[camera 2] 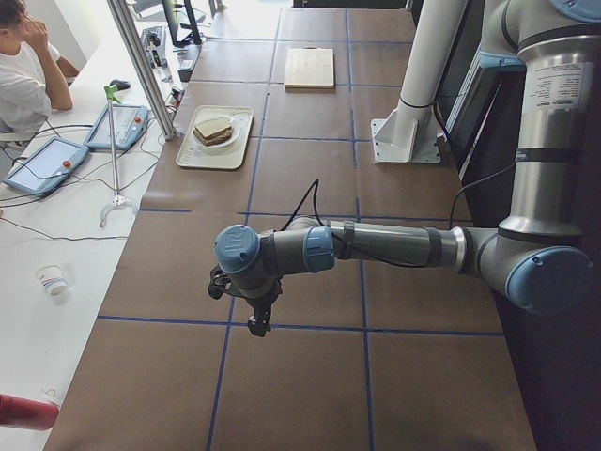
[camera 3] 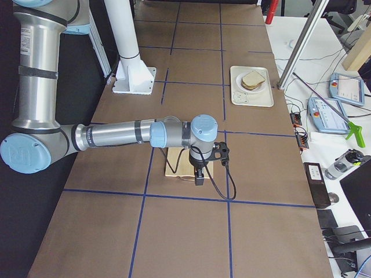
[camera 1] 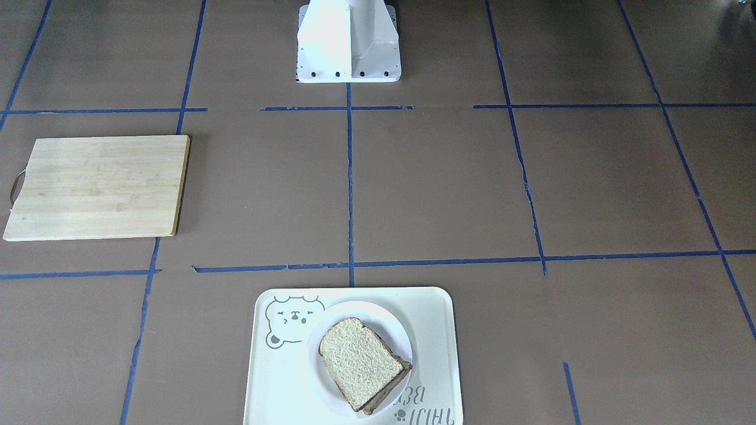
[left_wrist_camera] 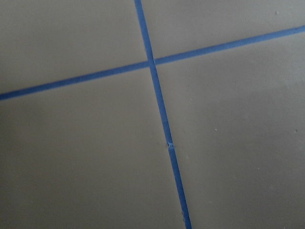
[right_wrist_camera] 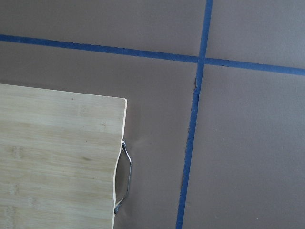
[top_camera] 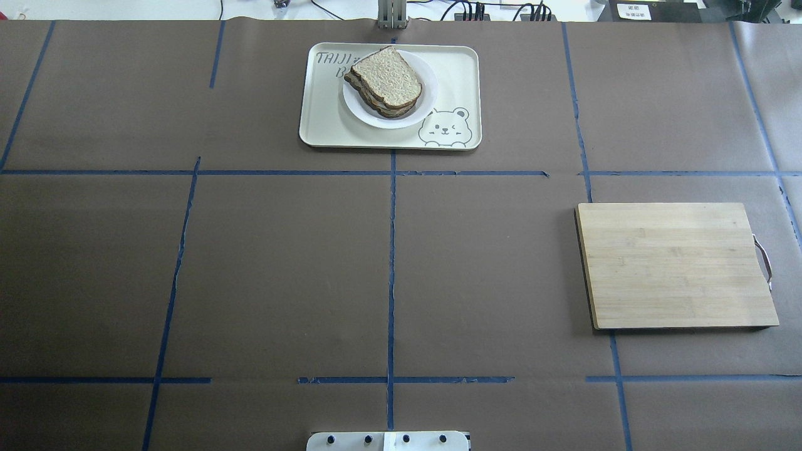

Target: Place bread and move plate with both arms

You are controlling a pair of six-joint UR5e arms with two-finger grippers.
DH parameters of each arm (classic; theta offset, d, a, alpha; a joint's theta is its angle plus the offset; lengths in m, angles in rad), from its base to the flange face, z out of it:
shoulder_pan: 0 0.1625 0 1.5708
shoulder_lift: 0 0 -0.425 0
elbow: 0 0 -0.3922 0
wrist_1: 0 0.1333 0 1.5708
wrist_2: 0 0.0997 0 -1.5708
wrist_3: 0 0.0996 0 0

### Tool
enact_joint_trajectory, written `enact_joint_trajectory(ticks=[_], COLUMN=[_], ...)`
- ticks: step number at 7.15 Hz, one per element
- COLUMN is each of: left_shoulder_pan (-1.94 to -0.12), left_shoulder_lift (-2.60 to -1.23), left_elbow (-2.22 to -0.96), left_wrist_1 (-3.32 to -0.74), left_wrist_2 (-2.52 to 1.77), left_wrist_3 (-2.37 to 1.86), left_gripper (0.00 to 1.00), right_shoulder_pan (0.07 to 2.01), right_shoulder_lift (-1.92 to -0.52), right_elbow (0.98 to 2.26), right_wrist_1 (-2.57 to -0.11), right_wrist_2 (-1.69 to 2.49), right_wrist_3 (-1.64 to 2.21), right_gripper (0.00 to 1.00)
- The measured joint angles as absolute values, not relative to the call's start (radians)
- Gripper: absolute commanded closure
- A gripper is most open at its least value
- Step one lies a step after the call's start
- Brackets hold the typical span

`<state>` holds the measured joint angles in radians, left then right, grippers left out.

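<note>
The bread [camera 1: 361,363], a pale rough slice with a dark crust, lies on top of another slice on the small white plate [camera 1: 354,310]. The plate sits on the cream bear tray [camera 1: 431,330] at the table's far middle edge. They also show in the overhead view: bread [top_camera: 386,76], plate [top_camera: 376,119]. My left gripper [camera 2: 254,319] hangs over bare table far from the tray. My right gripper [camera 3: 199,176] hangs over bare table just past the handle end of the wooden board. Both show only in the side views, and both are open.
A wooden cutting board [top_camera: 673,263] with a metal handle [right_wrist_camera: 123,176] lies on the table's right side. Blue tape lines [top_camera: 391,250] cross the brown table cover. The white robot base [camera 1: 348,41] stands at the near middle edge. An operator [camera 2: 23,70] sits beyond the far edge.
</note>
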<state>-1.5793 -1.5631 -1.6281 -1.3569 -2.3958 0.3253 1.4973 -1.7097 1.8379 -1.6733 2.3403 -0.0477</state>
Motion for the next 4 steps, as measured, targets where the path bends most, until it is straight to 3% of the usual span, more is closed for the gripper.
enact_joint_trajectory(ticks=[4], left_shoulder_pan=[-1.579], left_shoulder_lift=[-1.555], left_elbow=[-1.647], left_wrist_1=[-1.384], left_wrist_2=[-2.399], left_wrist_3=[0.295], left_gripper=[0.0], right_shoulder_pan=[1.497], right_shoulder_lift=[-1.728], right_elbow=[1.817], right_wrist_1=[-1.671], right_wrist_2=[2.327], right_wrist_3=[-0.093], right_gripper=[0.0])
